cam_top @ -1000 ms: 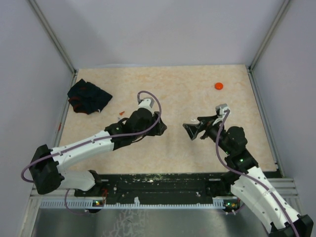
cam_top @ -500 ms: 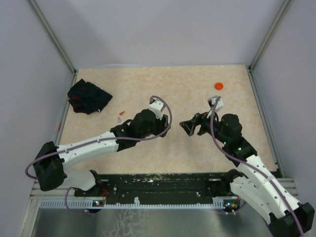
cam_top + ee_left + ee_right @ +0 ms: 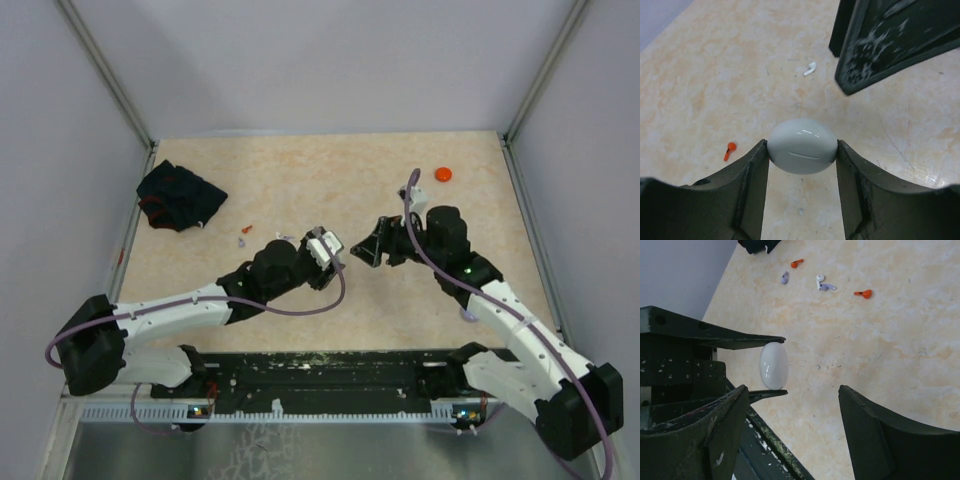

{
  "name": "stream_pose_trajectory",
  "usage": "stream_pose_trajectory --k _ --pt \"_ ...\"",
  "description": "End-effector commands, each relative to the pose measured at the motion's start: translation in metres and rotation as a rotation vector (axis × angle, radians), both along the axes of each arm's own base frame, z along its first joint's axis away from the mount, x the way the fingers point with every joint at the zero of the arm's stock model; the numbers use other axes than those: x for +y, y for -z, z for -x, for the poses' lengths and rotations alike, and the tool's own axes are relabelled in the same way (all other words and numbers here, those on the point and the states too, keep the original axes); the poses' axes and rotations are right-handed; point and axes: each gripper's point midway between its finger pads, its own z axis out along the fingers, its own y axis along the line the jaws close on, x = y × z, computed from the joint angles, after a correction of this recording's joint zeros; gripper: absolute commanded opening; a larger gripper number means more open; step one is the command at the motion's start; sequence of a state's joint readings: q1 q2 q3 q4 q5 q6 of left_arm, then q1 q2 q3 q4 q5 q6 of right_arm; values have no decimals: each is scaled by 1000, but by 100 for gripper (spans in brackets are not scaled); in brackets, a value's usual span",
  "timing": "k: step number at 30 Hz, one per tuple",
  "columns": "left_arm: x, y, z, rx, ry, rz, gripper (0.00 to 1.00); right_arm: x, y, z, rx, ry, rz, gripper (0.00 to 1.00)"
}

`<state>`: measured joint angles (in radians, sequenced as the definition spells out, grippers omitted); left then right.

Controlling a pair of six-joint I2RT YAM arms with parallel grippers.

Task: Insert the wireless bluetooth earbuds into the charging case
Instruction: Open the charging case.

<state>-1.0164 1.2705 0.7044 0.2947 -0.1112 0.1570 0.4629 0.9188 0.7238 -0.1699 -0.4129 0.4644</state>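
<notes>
Left wrist view: left pincer (image 3: 801,150) clamped on smooth white egg-shaped plastic case (image 3: 801,145); right pincer (image 3: 791,396) apart, facing case; tiny white earbud (image 3: 810,69) beyond.

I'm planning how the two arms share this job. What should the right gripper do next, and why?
Probably ease the right gripper, jaws open, toward the charging case to help open it: the left gripper clamps it, it looks closed, and the earbuds lie loose on the table.
</notes>
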Motion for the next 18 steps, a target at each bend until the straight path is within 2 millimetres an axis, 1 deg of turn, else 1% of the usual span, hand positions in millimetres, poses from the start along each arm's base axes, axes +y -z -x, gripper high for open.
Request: stream_pose_trajectory --k 1,5,8,11,18 --pt "-17 -35 5 -167 118 51 53 22 -19 3 -7 -87 -58 71" --pt "-20 -35 5 -171 128 44 53 32 -14 2 1 -105 -38 67" --pt "-21 -32 4 -169 128 31 54 32 -15 -3 -17 -74 -28 63" --pt "-21 -30 4 -167 130 21 54 38 -19 -1 -30 -91 -40 61" --pt "-26 -28 8 -161 154 10 54 50 -16 4 -33 -131 -25 58"
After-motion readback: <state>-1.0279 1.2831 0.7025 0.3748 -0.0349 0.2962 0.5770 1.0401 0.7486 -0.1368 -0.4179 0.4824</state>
